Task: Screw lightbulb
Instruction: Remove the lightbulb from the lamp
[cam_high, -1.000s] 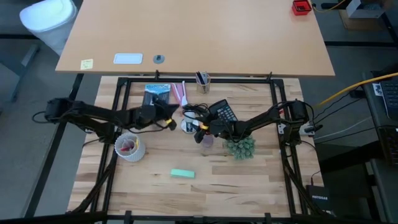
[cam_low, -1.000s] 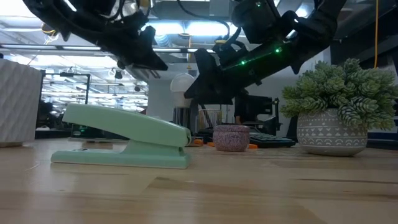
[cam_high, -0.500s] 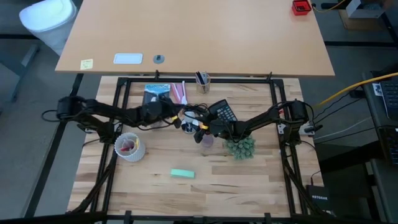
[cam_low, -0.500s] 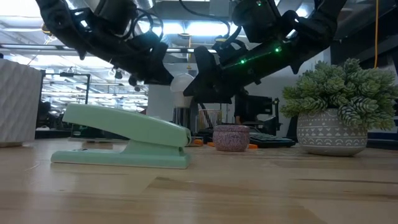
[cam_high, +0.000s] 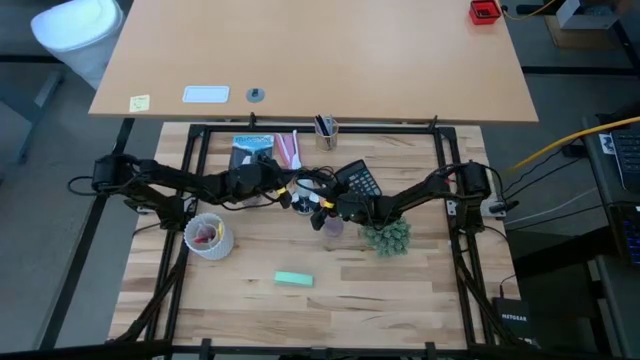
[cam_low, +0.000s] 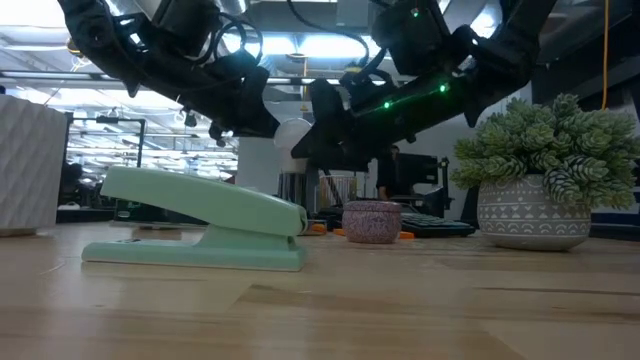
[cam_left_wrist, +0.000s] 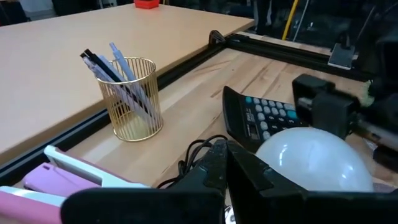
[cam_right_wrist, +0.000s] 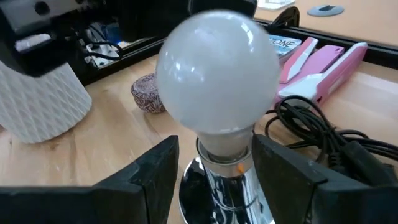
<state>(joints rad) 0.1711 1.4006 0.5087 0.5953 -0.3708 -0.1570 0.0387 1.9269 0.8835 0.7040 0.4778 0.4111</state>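
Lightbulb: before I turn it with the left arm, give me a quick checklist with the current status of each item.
1. The lightbulb stands upright in the chrome socket: ok.
2. Bulb threaded fully home: cannot tell, the screw base is hidden.
3. The right gripper braces the socket from both sides: ok.
4. The left gripper is at the bulb: ok, close beside it. Contact: cannot tell.
5. The black cord is clear of the bulb: ok, it lies on the table beside the socket.
6. The calculator is out of the way: ok, it lies beyond the bulb.
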